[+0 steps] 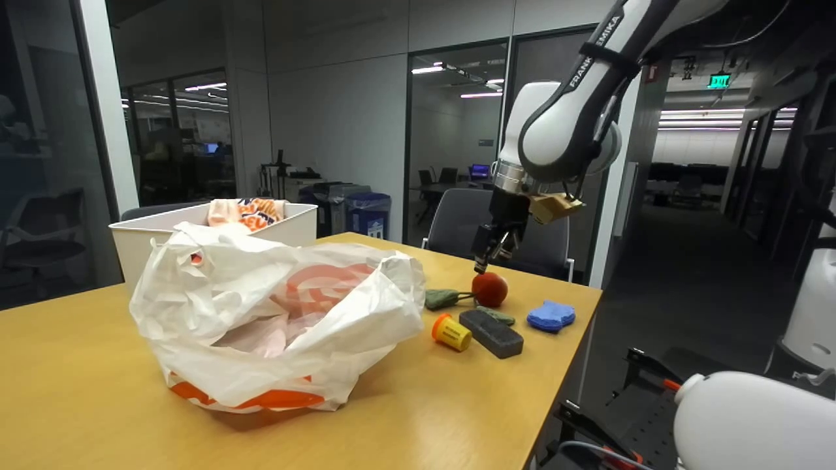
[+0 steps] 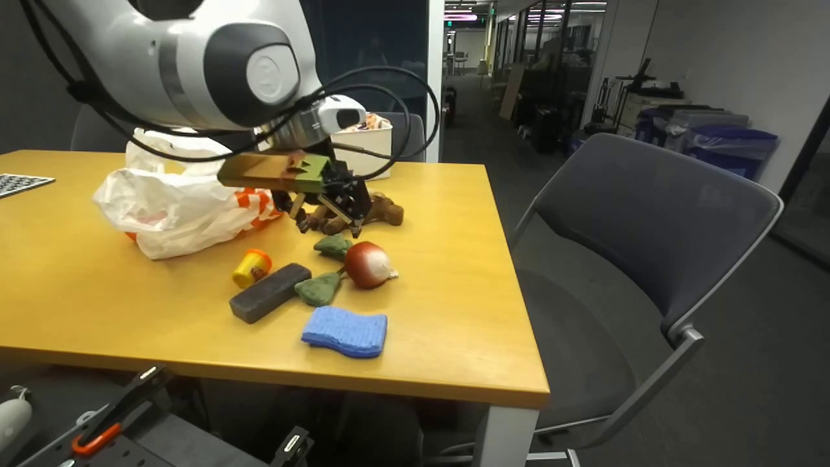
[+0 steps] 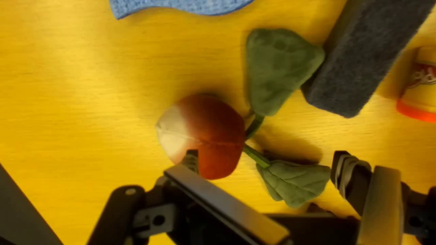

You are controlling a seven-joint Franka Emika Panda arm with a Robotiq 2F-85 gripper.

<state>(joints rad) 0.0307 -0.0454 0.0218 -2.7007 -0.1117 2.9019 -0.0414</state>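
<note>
Near the wrist view's centre, we see a red-and-white plush vegetable (image 3: 214, 127) on the desk (image 3: 85, 163). The gripper (image 3: 266, 163) hangs above, jaws apart. We judge this as lining up; grasping would call for centring, then lowering.

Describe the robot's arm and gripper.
The arm is white and rounded, with black panels, silver bands and white lettering starting FRANK, partly covered by a black strap. Black cables loop about the wrist, near a tan-and-green block. The gripper is black and two-fingered, with pale strips on its fingers.
</note>
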